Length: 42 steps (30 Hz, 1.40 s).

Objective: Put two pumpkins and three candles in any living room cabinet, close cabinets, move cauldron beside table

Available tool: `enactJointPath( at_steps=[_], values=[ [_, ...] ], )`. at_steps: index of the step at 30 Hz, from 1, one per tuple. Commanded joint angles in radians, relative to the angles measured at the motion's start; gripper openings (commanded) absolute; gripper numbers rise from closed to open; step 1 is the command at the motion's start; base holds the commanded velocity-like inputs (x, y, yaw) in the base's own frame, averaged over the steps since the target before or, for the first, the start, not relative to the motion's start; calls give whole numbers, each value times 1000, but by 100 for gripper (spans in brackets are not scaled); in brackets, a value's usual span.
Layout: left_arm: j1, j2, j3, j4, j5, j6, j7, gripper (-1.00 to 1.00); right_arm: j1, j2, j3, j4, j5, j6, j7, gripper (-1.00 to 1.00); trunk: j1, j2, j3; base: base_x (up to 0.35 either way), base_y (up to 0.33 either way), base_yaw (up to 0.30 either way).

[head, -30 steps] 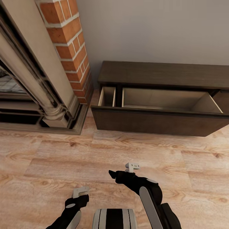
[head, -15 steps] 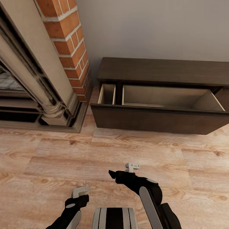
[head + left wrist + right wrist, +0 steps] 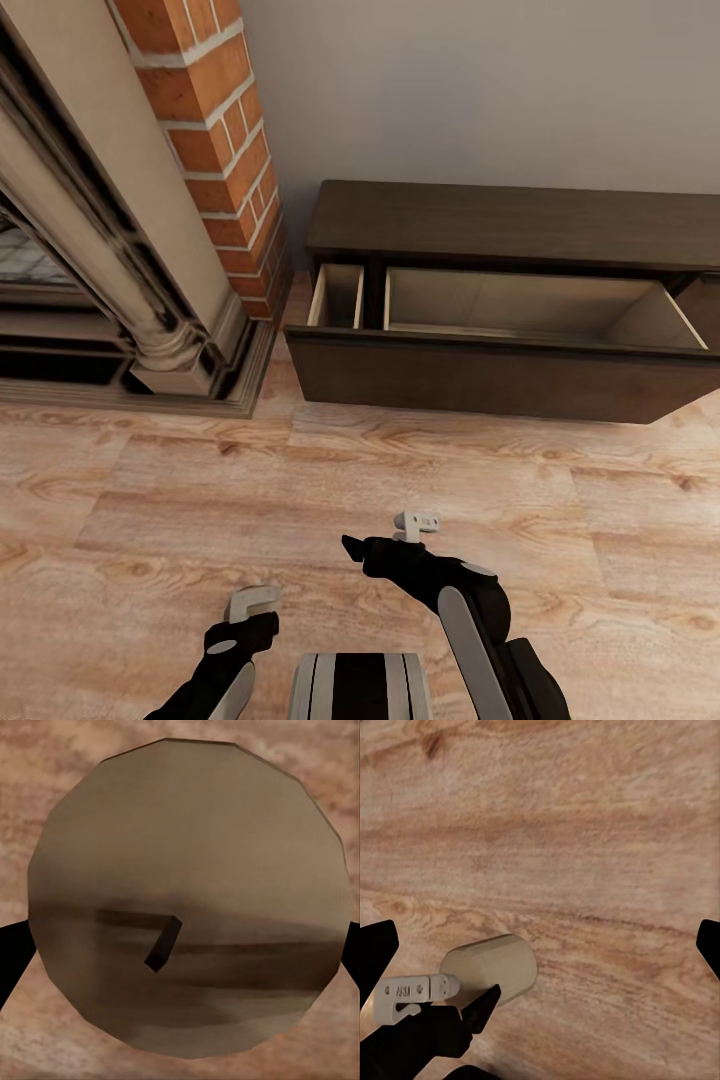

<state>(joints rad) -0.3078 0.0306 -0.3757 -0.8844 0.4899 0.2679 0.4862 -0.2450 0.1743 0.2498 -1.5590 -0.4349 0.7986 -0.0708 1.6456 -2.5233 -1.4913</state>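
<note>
Head view has stopped moving: our left gripper squeezes a candle, right gripper spread empty, open cabinet waiting at one o'clock.

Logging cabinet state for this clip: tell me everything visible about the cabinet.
The cabinet is a long, low, dark brown wood-grain unit against the grey wall, beside the brick fireplace. One wide handleless front stands pulled out, exposing pale beige interior walls in a narrow and a wide compartment; nothing visible inside. It sits on the wood floor, untouched.
</note>
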Motion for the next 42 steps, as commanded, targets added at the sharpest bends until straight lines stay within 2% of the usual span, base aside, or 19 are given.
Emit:
enactJointPath(
  at_steps=[1,13,17,26,33,36,38,39,40,42],
  values=[
    [-1,2,-5,-2,7,3,10,-100,0,0,0,-1,-8,4,-7,100,0,0,-1,0,0,0],
    [-1,1,-4,-2,10,4,11,-100,0,0,0,-1,-8,4,-8,100,0,0,-1,0,0,0],
    [-1,1,-4,-2,10,5,11,-100,0,0,0,-1,-8,4,-8,100,-2,1,15,0,0,0],
    [-1,1,-5,-2,10,4,11,-100,0,0,0,-1,-8,4,-8,100,-2,1,15,0,0,0],
    [-1,2,-3,-10,13,19,9,-100,0,0,-3,-1,-8,3,-7,100,-5,2,42,0,0,0],
    [-1,2,-3,-37,14,85,9,-100,-1,0,-4,2,-8,3,-11,100,-6,3,53,0,0,0],
    [-1,5,-2,-100,15,176,8,-100,-2,0,-9,7,-8,3,-14,100,-7,3,61,0,0,0],
    [-1,6,5,-114,16,197,7,-100,-3,0,-10,8,-6,1,-17,100,-8,4,65,0,0,0],
    [-1,7,18,-123,16,214,7,-100,-4,0,-11,9,-3,1,-21,100,-8,4,69,0,0,0],
    [-1,7,75,-143,18,262,6,-100,-5,0,-12,9,2,0,-52,100,-9,4,77,0,0,0]
  ],
)
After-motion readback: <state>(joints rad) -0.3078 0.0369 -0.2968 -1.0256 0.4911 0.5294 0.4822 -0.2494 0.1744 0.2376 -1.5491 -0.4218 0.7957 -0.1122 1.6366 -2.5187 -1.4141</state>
